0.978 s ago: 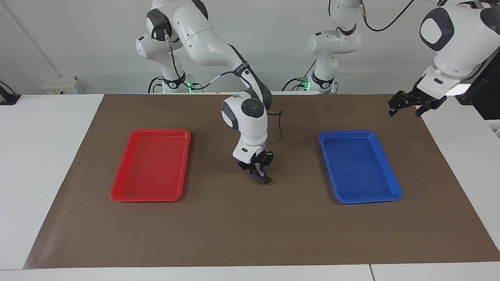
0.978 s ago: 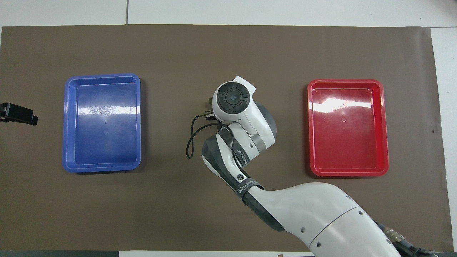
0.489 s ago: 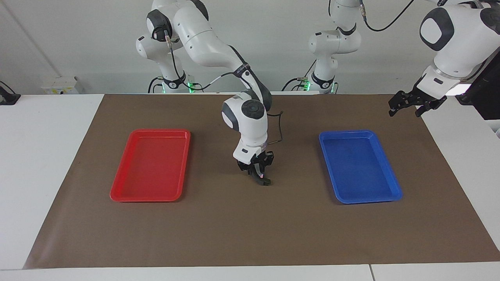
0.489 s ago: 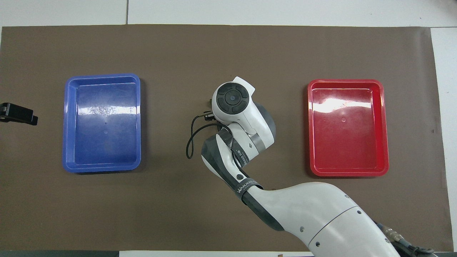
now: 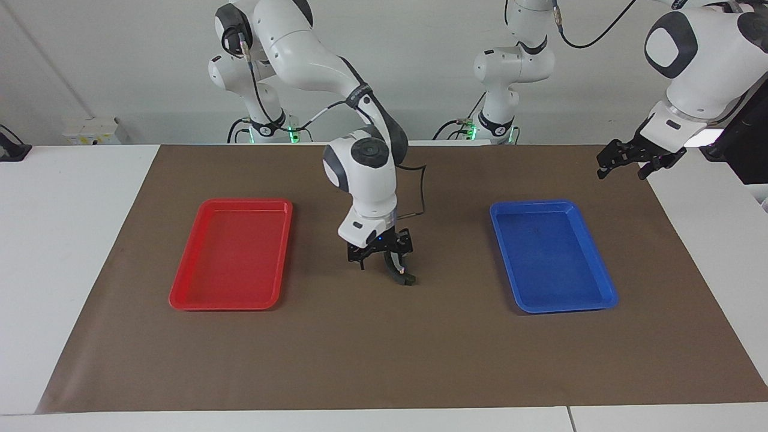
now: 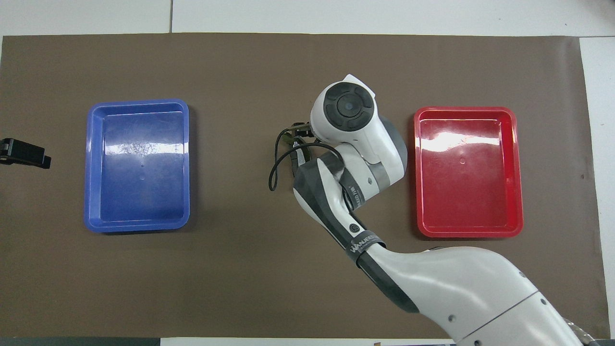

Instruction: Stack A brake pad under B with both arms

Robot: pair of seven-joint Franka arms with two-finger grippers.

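A small dark brake piece (image 5: pixel 407 279) lies on the brown mat (image 5: pixel 384 354) midway between the two trays. It looks like B, and the A brake pad does not show apart from it. My right gripper (image 5: pixel 380 263) hangs open just above that spot, shifted a little toward the red tray, with nothing between its fingers. From overhead the right wrist partly covers the piece, and the gripper's edge (image 6: pixel 297 136) shows. My left gripper (image 5: pixel 621 165) waits open in the air over the mat's edge at the left arm's end, and its tip (image 6: pixel 24 154) shows overhead.
An empty red tray (image 5: pixel 231 255) (image 6: pixel 468 170) lies toward the right arm's end and an empty blue tray (image 5: pixel 552 255) (image 6: pixel 137 166) toward the left arm's end. A black cable (image 6: pixel 275 168) loops off the right wrist.
The right gripper opened, rose off the dark piece and swung slightly toward the red tray. The piece stayed on the mat. The left arm has not moved.
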